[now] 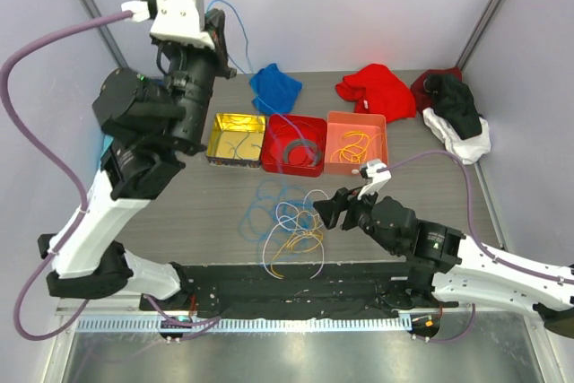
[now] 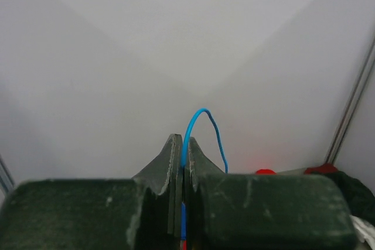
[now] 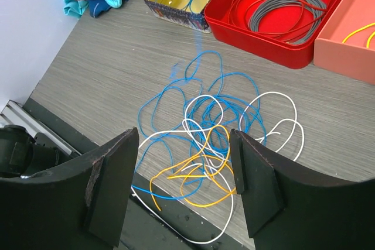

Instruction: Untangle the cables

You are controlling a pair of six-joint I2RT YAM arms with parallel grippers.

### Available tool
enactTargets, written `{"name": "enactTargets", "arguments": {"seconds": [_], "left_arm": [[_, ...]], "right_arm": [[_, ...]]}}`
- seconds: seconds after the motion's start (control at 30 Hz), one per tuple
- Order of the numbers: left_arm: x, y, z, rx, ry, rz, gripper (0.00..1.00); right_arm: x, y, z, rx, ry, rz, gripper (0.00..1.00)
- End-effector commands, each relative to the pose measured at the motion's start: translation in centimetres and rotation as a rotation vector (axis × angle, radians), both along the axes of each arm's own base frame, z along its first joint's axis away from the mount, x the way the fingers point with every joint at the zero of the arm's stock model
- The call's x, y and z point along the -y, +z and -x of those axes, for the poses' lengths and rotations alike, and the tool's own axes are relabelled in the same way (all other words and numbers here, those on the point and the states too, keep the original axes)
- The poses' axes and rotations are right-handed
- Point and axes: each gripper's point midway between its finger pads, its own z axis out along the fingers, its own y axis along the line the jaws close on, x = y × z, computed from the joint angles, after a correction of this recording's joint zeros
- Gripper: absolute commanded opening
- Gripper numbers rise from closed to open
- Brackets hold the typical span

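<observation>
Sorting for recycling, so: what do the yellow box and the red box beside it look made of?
The yellow box looks like thin metal: glossy, mirror-like gold inside, with a printed pattern on its outer wall. The red box seems to be moulded plastic, though painted metal is possible: smooth, uniform colour, soft sheen, rounded rim.

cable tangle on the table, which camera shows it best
Right wrist: the cable tangle fills the frame, blue, white and orange strands distinct. Top external shows it small; left wrist shows only one blue cable.

Three trays stand in a row on the table (image 1: 197,213): yellow tin (image 1: 222,125), red tray (image 1: 314,127) holding a grey ring (image 3: 256,20), orange tray (image 1: 373,125). Blue cloth (image 1: 275,89) lies at the red tray's 12 o'clock, red cloth (image 1: 375,89) at the orange tray's 12.
</observation>
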Motion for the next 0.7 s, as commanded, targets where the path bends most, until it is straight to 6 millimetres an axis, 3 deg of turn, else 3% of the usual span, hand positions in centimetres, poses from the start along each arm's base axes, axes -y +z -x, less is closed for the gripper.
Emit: {"name": "enactTargets", "arguments": {"seconds": [0.0,0.03,0.1,0.23,0.37,0.67], "left_arm": [[-1.0,-0.4,-3.0,-0.065,0.056,0.042,0.0],[-2.0,-0.8,-3.8,-0.091,0.08,0.028,0.0],[-1.1,-1.8,-5.3,-0.12,0.074,0.034,0.0],[-2.1,-1.7,-7.3,-0.12,0.097,0.075,0.0],[-2.8,-0.3,-7.7,-0.089,0.109,0.107,0.0],[-5.3,3.8,-6.7,0.051,0.189,0.158,0.0]], "right_arm": [[1.0,0.9,-0.2,0.032,-0.03,-0.003,0.71],[1.3,1.0,-0.2,0.036,-0.034,-0.003,0.71],[1.7,1.3,-0.3,0.046,-0.043,-0.004,0.71],[2.3,1.8,-0.1,0.064,-0.047,-0.009,0.71],[2.5,1.7,-0.1,0.07,-0.044,0.004,0.71],[2.8,2.7,-0.2,0.11,-0.032,0.02,0.71]]}}
